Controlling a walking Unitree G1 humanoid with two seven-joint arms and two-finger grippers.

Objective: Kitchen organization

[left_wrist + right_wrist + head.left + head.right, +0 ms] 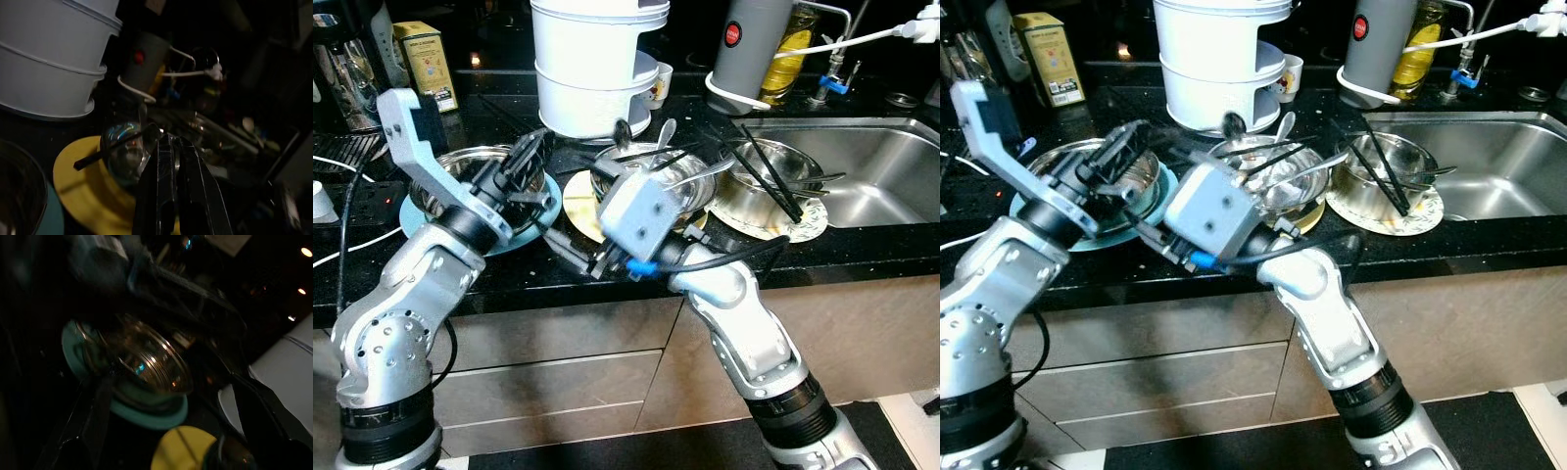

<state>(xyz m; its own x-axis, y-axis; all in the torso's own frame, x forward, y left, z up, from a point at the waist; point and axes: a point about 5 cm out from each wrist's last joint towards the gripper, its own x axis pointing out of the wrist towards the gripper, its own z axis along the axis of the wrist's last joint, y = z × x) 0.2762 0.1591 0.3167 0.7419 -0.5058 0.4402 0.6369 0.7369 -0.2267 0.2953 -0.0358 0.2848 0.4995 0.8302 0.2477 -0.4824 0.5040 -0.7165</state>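
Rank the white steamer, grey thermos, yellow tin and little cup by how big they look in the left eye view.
1. White steamer, clearly the largest.
2. Grey thermos.
3. Yellow tin.
4. Cup, partly hidden behind the steamer, so its rank is less sure.

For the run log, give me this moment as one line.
left claw: shut, over counter by yellow plate | right claw: open, by teal plate | three bowls on plates | chopsticks in right bowl
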